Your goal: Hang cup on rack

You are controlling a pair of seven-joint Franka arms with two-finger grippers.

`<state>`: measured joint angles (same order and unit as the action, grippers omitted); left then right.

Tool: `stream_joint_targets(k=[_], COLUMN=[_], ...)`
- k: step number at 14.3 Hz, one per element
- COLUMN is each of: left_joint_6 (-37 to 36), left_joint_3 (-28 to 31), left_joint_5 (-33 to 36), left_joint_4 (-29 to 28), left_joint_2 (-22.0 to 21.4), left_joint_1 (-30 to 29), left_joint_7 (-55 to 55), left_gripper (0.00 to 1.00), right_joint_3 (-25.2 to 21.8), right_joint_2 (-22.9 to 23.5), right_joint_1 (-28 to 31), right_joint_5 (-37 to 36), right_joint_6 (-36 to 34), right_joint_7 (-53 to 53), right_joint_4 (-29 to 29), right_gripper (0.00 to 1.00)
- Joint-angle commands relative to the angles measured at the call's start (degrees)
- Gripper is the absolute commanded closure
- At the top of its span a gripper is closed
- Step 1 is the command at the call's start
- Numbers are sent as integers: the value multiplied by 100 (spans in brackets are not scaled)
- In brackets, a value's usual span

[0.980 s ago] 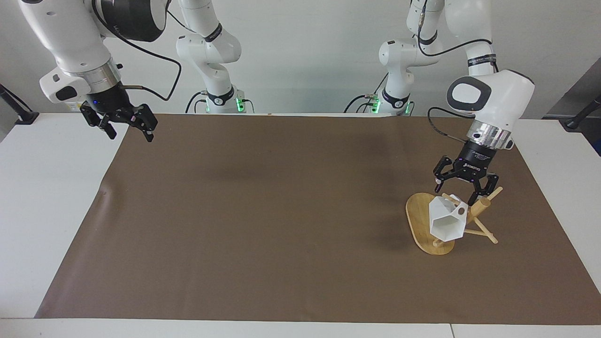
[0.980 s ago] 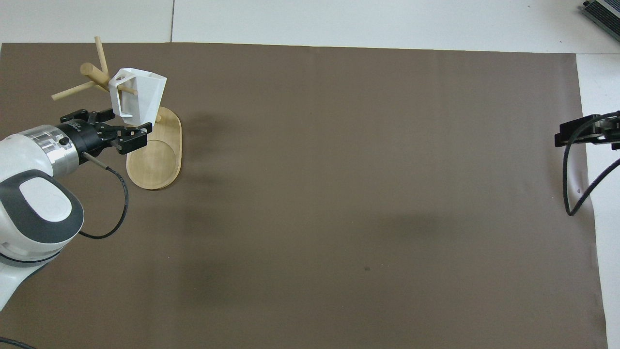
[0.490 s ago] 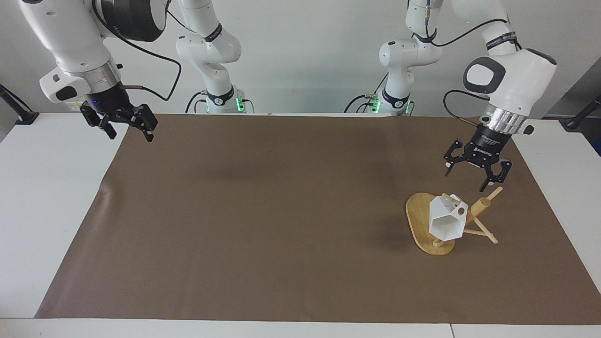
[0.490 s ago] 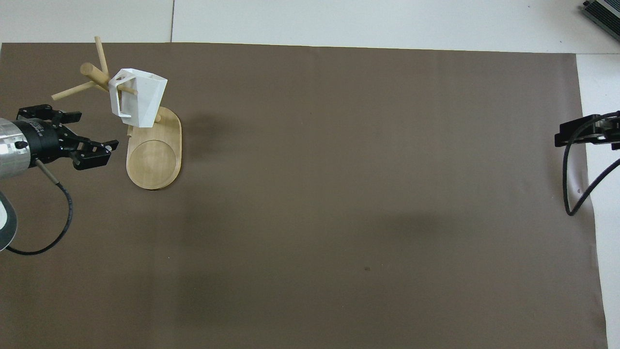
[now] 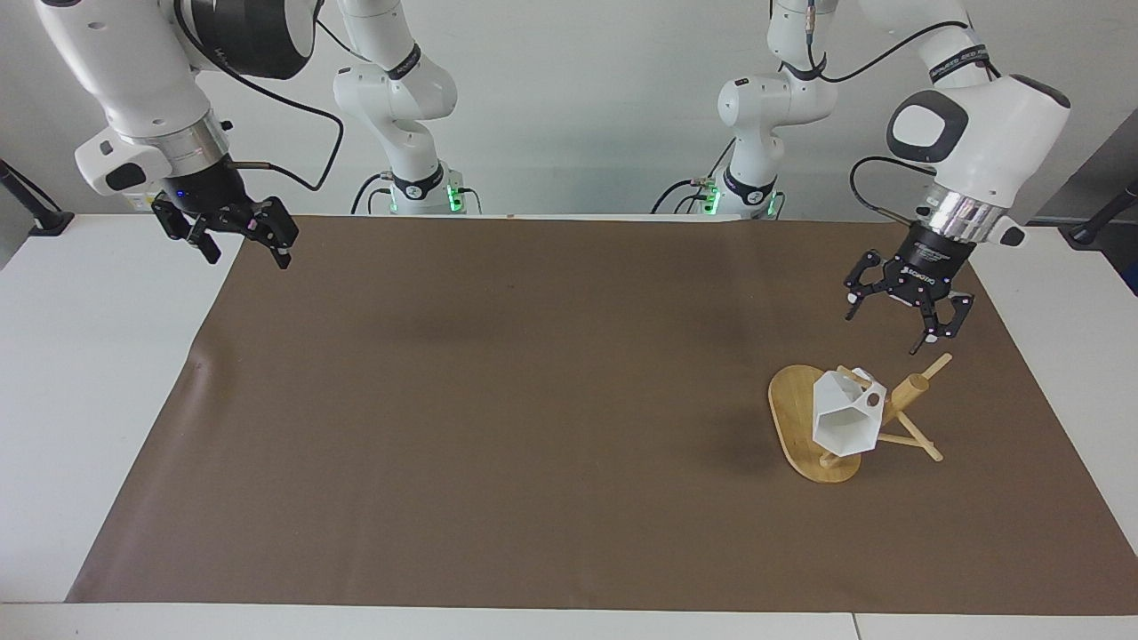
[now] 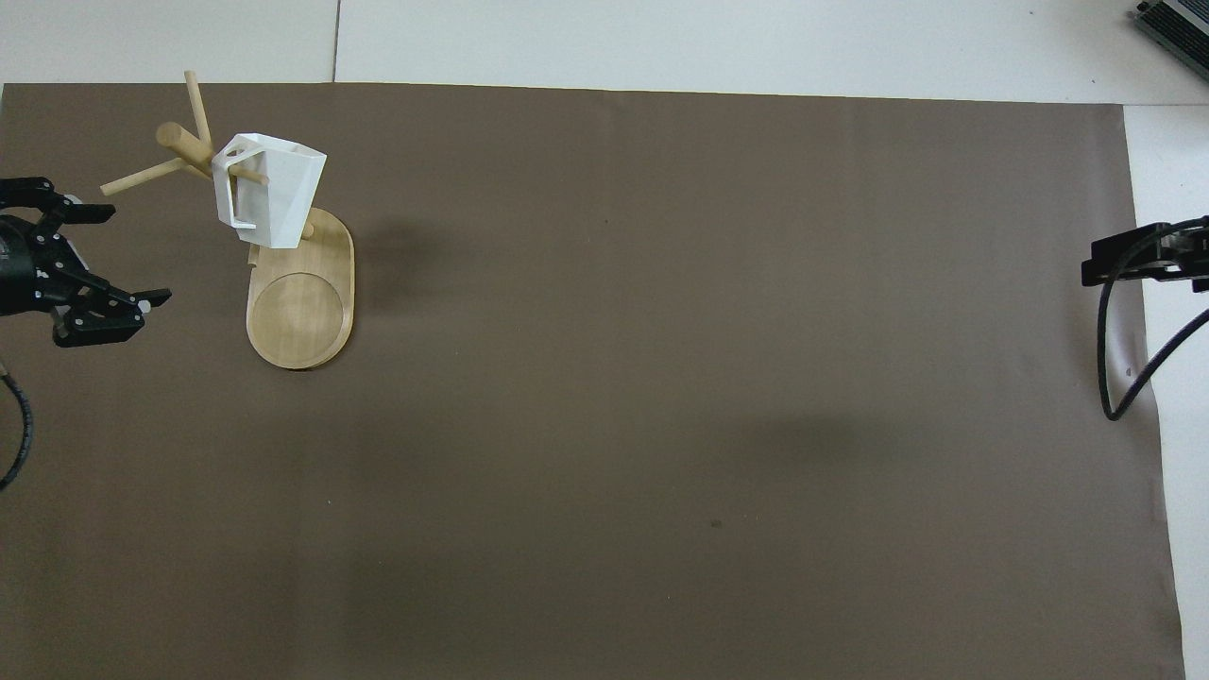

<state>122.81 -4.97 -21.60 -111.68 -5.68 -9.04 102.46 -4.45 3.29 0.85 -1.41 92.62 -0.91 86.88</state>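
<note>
The cup is hanging on the rack. One thin peg of the rack is going through the hole in the cup's handle, and the cup is tipping to one side, with its open mouth facing away from the robots. The cup is white with flat, pointy sides. In the overhead view the cup is sitting over the end of the rack that is farther from the robots.

The rack is made of light wood. It is standing on its flat oval base on a brown mat that is covering the table. The rack is toward the left arm's end of the table.

The left gripper is hanging in the air over the mat, above the rack and a little to the side of it. Its fingers are standing wide apart and they are holding nothing. It is not touching the cup or the rack.

The right gripper is waiting up in the air over the edge of the mat at the right arm's end of the table, well apart from the rack. Its fingers are apart too, and they are holding nothing.
</note>
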Motion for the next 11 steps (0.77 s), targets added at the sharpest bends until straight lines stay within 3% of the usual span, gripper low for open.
stream_joint_targets(k=[1,7,11], left_joint_6=[-704,-1549,-1734], left_joint_3=[-39,-48,-74], left_joint_5=[322,866,1245], left_joint_4=[540,1068,1087], left_joint_2=[-3,-3,-46], left_joint_1=[-116,-89,-45], left_joint_7=[-672,-3026,-4986], left_gripper=[0,0,0], right_joint_3=[-38,-38,-38], right_joint_2=[-91,-91,-91], right_joint_1=[-50,-50,-50], right_joint_5=[54,54,54], right_joint_6=[-7,-7,-7], right_joint_7=[82,82,82], right_joint_4=[93,93,93], right_gripper=[0,0,0])
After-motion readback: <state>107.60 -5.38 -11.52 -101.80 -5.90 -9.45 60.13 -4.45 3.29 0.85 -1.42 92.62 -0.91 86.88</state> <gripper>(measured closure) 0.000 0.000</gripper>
